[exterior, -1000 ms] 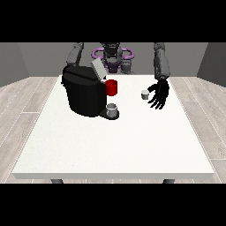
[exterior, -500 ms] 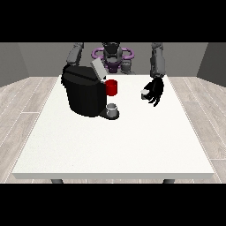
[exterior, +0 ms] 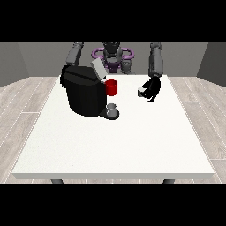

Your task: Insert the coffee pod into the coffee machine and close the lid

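Front view: the hand at the view's right (exterior: 152, 89) hangs over the worktop (exterior: 114, 141), fingers curled round the pod (exterior: 141, 92), a small pale thing pinched at the hand's inner side, the side toward the machine (exterior: 84, 92). Whether the pod is clear of the worktop I cannot tell. The machine stands well apart from that hand, off toward the view's left, its lid (exterior: 98, 70) tilted up and open. The machine's red pod holder is fixed to its side below the open lid, and a grey cup (exterior: 112, 109) rests on the drip plate below it.

The other hand shows only partly, dark at the machine's left edge; its arm rises behind the machine.

Risks from here, as I judge them: the carry ends at the red pod holder, so a low path could knock it. The pod is small in the hand and could arrive tilted and jam at the opening. The raised lid leans toward the approach side and may be struck.
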Controlling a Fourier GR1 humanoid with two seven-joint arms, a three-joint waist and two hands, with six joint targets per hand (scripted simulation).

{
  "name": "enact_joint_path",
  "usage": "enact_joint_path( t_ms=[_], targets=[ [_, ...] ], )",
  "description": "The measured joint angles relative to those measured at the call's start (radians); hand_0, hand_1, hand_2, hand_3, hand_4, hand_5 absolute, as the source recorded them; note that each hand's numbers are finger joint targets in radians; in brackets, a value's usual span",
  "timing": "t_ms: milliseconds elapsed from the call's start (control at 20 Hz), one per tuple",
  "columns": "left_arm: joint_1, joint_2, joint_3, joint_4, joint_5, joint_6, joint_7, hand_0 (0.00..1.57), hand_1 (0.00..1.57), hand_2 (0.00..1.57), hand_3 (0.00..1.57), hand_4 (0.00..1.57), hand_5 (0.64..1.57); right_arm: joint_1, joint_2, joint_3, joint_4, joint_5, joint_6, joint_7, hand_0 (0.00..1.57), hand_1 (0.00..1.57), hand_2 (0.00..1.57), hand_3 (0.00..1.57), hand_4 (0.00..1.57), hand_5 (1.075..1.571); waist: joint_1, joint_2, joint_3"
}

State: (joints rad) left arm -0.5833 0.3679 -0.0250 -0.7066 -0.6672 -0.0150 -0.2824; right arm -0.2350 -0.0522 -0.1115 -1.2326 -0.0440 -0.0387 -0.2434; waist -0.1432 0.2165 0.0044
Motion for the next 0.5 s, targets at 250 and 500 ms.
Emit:
enact_joint_path(
  t_ms=[250, 500],
  targets=[
    [-0.021, -0.028, 0.014, 0.015, 0.011, -0.033, -0.011, 1.43, 1.43, 1.42, 1.30, 0.59, 1.571, 0.009, -0.001, -0.010, 0.032, -0.014, 0.001, 0.011, 0.00, 0.00, 0.00, 0.00, 0.29, 1.571, 0.012, -0.051, -0.0033],
    [-0.047, -0.062, 0.022, 0.007, 0.021, -0.070, 0.013, 1.40, 1.40, 1.38, 1.28, 0.60, 1.571, 0.016, -0.017, -0.028, 0.078, -0.029, 0.016, -0.008, 0.00, 0.00, 0.00, 0.00, 0.26, 1.571, 0.025, -0.088, -0.0038]
  ],
)
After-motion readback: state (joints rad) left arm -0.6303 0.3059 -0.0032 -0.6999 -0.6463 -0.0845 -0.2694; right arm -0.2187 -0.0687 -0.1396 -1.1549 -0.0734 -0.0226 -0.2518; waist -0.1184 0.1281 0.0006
